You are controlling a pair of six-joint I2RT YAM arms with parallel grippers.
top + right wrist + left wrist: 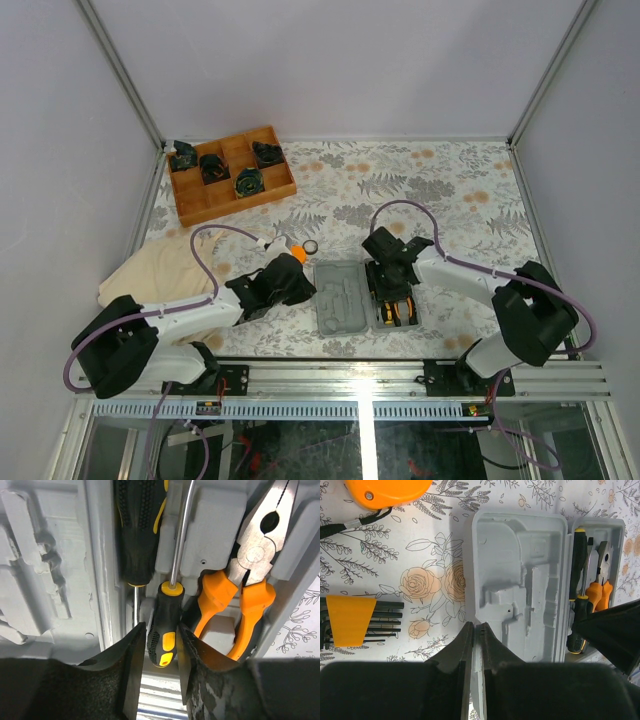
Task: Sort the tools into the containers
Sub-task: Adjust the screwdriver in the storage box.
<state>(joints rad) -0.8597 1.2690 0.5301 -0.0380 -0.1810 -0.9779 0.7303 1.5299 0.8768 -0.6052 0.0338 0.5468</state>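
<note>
at the middle of the tabletop (450, 190) the grey case (338, 296) lies open. over its right half my right fingers (131, 650) stand parted astride the handle of a black-and-yellow screwdriver (165, 615) lying in its slot, orange-handled pliers (240, 595) just beside it. my left fingers (462, 645) are closed together at the left half's outer rim. the orange tape measure (385, 490) lies outside the case.
</note>
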